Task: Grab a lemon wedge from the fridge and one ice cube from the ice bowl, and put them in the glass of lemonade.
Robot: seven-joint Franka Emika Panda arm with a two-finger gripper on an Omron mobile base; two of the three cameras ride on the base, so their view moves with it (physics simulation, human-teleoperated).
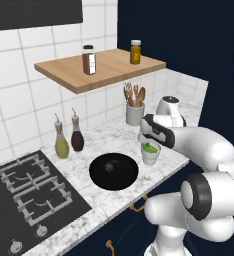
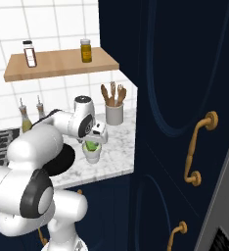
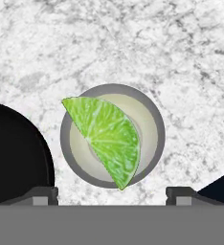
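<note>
Lemon wedge (image 3: 104, 139) down, lying across the rim of the glass of lemonade (image 3: 152, 119) at frame centre. Hand (image 3: 112, 194) directly above, jaws spread wide, holding nothing. Ice cube (image 1: 109, 167) sitting in the ice bowl (image 1: 96, 175), lower centre; that half left to do.

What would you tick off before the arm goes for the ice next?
1. Green lemon wedge over the small pale glass of lemonade, free of the fingers: ok.
2. Gripper open: ok.
3. Wedge fully sunk in the drink: no.
4. Tiny grey ice cube lying in the wide black bowl: ok.
5. Glass upright on the marble counter: ok.
</note>
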